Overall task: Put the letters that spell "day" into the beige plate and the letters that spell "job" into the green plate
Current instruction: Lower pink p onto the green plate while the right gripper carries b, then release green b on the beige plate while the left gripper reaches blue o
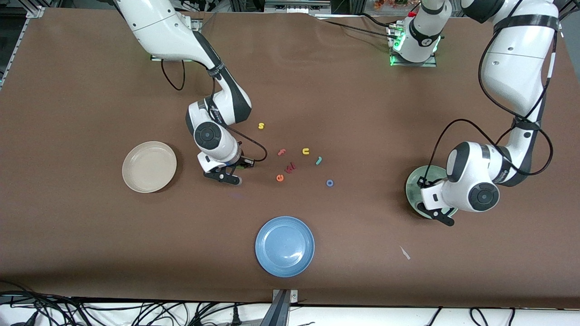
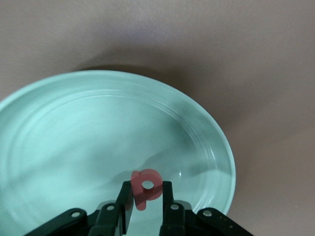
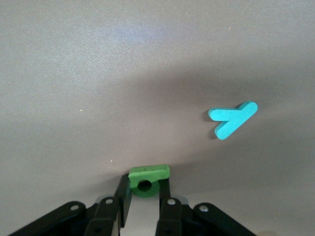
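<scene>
Claws on both arms are closed on letters. The left claw point(image 2: 147, 194) hangs over the green plate point(image 1: 414, 181) at the left arm's end of the worktop point(image 1: 90, 249), its fingers point(image 2: 168, 196) pinching the pinkish-red letter with a bowl and stem point(image 2: 146, 187); the letter sits between the fingertips, above the plate's inner floor near the middle. The right claw point(image 3: 145, 194) is low over bare worktop, between the beige plate point(image 1: 149, 166) and the scatter of loose letters, and it grips the green letter with a bowl and stem point(image 3: 147, 179). Its wrist view shows the teal "y" point(image 3: 233, 120) lying flat on the worktop, near the claw but apart from it; the front view does not show it.

Loose letters lie mid-worktop, between the two claws. The teal hooked "j" point(image 1: 319, 160) lies beside the yellow "u" point(image 1: 306, 151), and the blue ring "o" point(image 1: 330, 183) lies nearer the front camera than both. The pink "f" point(image 1: 281, 152), a dark red letter point(image 1: 291, 167) and the orange "e" point(image 1: 280, 178) cluster toward the right arm's end of that group. The yellow "s" point(image 1: 261, 126) lies farthest from the camera. The blue plate point(image 1: 285, 246) sits nearest the camera, well apart from the letters.
</scene>
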